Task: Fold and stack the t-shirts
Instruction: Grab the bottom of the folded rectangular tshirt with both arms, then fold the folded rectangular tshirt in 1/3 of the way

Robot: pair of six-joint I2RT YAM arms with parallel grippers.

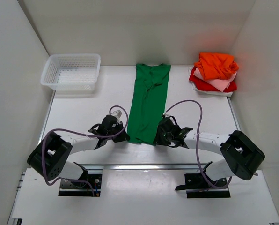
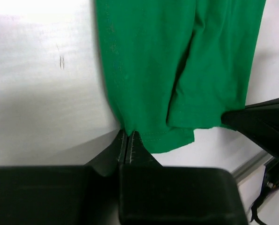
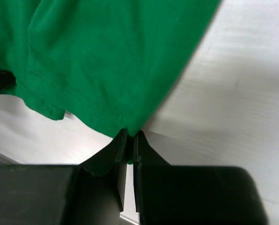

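Observation:
A bright green t-shirt (image 1: 149, 101) lies folded into a long narrow strip down the middle of the table, neck at the far end. My left gripper (image 1: 125, 137) is shut on its near left hem corner (image 2: 130, 130). My right gripper (image 1: 157, 139) is shut on its near right hem corner (image 3: 130, 129). The green cloth fills the upper part of the left wrist view (image 2: 177, 70) and of the right wrist view (image 3: 106, 61). A pile of orange (image 1: 216, 64), pale pink (image 1: 220, 83) and red (image 1: 206, 84) shirts sits at the far right.
A white plastic mesh basket (image 1: 72, 71) stands at the far left corner. White walls close in the table on three sides. A metal rail (image 1: 144, 166) runs along the near edge between the arm bases.

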